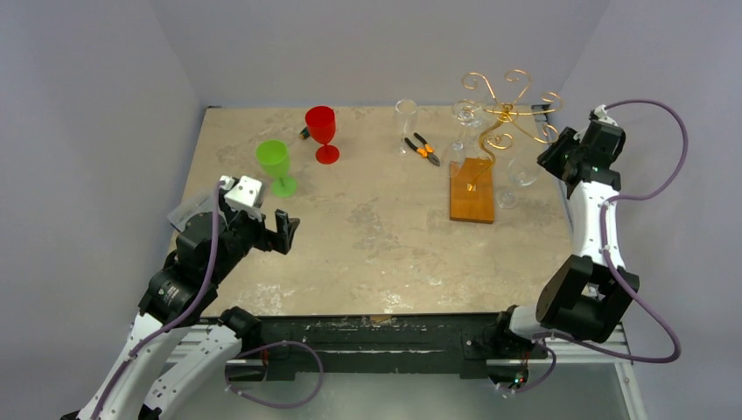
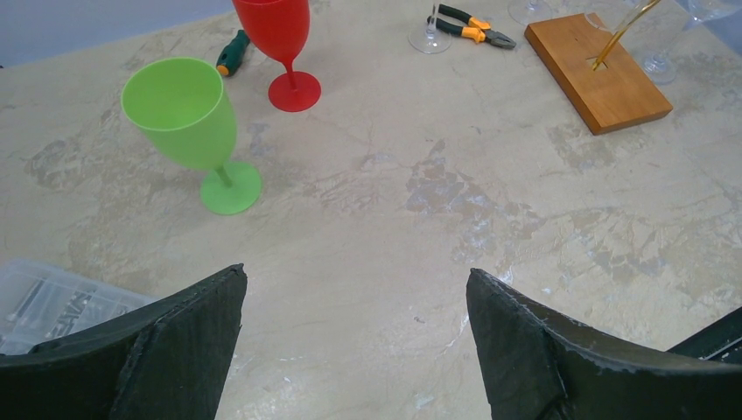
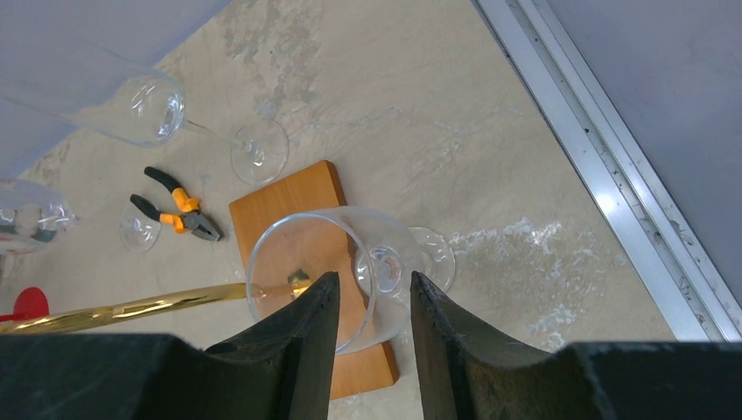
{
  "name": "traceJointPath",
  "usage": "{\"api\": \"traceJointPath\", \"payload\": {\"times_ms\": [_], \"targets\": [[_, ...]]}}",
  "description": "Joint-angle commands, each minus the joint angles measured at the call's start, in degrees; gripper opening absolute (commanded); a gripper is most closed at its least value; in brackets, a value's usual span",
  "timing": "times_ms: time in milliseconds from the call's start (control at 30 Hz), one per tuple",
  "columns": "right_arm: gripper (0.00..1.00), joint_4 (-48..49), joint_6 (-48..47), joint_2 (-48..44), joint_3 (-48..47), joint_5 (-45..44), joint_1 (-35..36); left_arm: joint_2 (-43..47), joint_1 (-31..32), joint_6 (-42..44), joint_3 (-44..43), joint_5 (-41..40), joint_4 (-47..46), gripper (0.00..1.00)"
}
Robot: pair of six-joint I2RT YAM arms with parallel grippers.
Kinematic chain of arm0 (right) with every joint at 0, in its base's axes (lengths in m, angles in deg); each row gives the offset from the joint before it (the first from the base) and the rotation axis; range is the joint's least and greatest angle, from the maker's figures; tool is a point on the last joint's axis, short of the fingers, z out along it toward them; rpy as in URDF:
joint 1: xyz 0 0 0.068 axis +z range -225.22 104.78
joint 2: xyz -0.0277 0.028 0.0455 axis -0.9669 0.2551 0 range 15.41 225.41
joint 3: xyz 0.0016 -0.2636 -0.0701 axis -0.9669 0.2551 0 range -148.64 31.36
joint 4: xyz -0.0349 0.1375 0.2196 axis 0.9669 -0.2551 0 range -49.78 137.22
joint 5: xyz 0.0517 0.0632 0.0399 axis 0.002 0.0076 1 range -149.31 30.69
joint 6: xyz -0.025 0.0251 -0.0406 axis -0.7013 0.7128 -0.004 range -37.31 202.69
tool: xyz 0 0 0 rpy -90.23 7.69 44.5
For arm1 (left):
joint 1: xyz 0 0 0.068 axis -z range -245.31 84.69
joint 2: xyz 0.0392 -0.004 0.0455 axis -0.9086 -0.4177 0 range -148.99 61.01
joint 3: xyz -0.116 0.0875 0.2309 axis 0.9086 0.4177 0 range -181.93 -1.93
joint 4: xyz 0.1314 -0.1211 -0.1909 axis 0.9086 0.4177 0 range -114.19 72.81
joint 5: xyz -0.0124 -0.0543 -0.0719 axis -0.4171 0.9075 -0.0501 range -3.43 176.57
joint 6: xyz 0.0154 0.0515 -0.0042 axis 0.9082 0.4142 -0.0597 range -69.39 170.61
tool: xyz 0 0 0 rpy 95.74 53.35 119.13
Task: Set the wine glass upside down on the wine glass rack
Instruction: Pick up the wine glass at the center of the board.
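Grasp step: right gripper (image 3: 372, 282) jaws, narrowly parted, straddle the bowl wall of the glass (image 3: 289, 245), upright on the counter (image 1: 367, 236) beside the rack (image 1: 472, 194); clamping unclear. Left gripper (image 2: 356, 273) gapes empty. Next: grip firmly, lift, invert.

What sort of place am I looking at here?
Probably a robotics test cell, not a home: bare grey walls box in one table, with pliers lying by a clear glass.

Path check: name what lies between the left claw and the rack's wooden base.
Only bare tabletop between the left claw and the wine glass rack's base, shown in the top external view.
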Motion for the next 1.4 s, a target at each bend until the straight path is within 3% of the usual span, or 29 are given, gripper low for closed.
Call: {"api": "traceJointPath", "payload": {"times_ms": [0,700,1367], "targets": [[0.34,1.73,-1.91,1.02,-3.28,0.07,-0.33,-0.13,-0.42,-0.47,0.38,0.75,-2.46,0.92],[0.2,-1.13,-5.72,2.76,-5.29,-0.71,-0.29,-0.31,-0.79,-0.47,0.45,1.1,-2.57,0.92],[0.18,-5.45,-7.27,5.92,-7.68,0.34,-0.3,-0.22,-0.8,-0.58,0.48,1.01,-2.52,0.92]]}}
